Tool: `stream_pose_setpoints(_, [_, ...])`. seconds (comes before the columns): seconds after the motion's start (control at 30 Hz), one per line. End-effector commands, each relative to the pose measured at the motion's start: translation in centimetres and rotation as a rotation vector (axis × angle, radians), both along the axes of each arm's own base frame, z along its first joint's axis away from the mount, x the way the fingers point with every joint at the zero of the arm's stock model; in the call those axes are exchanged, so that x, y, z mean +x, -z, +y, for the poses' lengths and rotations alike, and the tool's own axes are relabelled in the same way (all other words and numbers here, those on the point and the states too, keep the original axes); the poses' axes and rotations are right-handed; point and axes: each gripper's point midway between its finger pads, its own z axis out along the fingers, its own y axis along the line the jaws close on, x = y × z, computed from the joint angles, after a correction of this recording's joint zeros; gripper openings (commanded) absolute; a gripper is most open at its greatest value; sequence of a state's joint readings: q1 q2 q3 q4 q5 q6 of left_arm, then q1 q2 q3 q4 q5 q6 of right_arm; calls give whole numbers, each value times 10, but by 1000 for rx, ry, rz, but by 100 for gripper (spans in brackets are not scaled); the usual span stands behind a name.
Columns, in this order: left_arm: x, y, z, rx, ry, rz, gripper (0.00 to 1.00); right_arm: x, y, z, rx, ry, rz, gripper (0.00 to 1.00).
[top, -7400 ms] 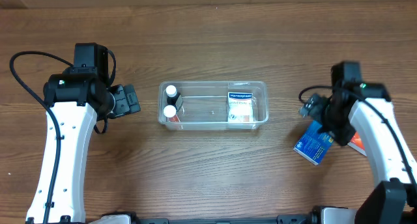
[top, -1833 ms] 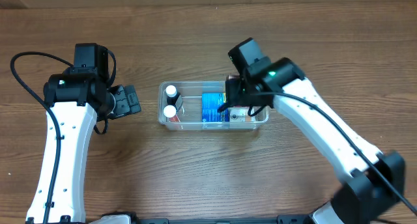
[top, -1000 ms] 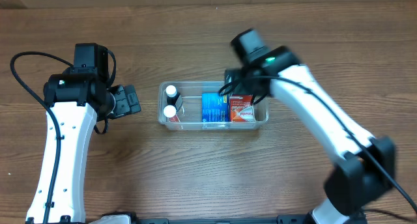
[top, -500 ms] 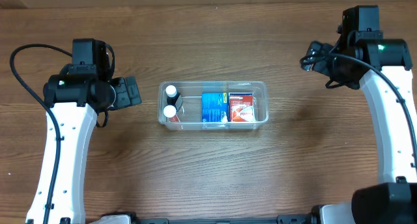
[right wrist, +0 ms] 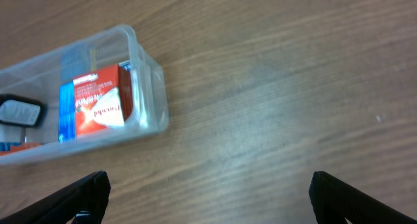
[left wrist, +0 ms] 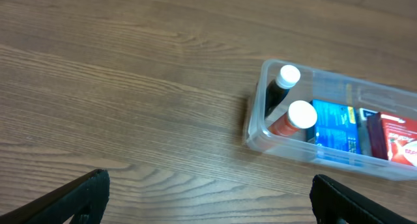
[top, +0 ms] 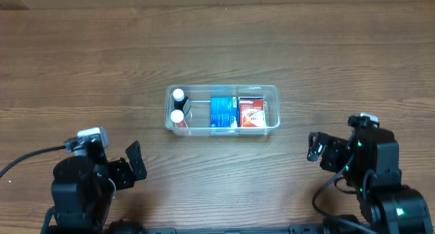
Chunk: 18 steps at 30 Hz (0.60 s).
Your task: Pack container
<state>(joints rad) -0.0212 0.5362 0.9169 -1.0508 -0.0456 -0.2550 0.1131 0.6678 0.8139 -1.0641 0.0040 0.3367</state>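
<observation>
The container is seen in the middle of the table, well apart from both arms. It is already filled: two white-capped bottles are packed at its left end, a blue box is laid in the middle, and a red box is laid at the right end. The left gripper is held at the near left with its fingers spread wide, and nothing is held in it. The right gripper is held at the near right, also spread wide and with nothing in it. The packing looks done, so little is likely to go wrong if the arms are kept back. If the tub is reached for again, its thin rim could be bumped by the wide fingers. The tub looks light, so it could be pushed along the smooth wood or tipped. The boxes are laid flat and could be knocked out of place. The bottles look a bit tilted in the left wrist view and could be knocked over. No other loose things are seen on the wood. Nothing is seen between the grippers and the tub, only bare wood. A black cable is seen by the left arm at the near left edge, and it could be snagged if that arm is swung far.
</observation>
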Motion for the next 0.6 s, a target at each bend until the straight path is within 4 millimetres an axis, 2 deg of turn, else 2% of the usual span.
stream_pose_setpoints(0.0, [-3, 2, -4, -28, 5, -6, 100, -4, 0, 0, 21, 22, 2, 100])
stream_pose_setpoints(0.37, [-3, 2, -4, -27, 5, -5, 100, -6, 1, 0, 16, 18, 4, 100])
stream_pose_setpoints(0.5, [-3, 2, -4, -27, 6, -5, 100, -1, -12, 1, -69, -89, -102, 100])
stream_pose_setpoints(0.57, [-3, 2, -4, -27, 6, -5, 100, 8, -20, 3, -129, -159, -225, 100])
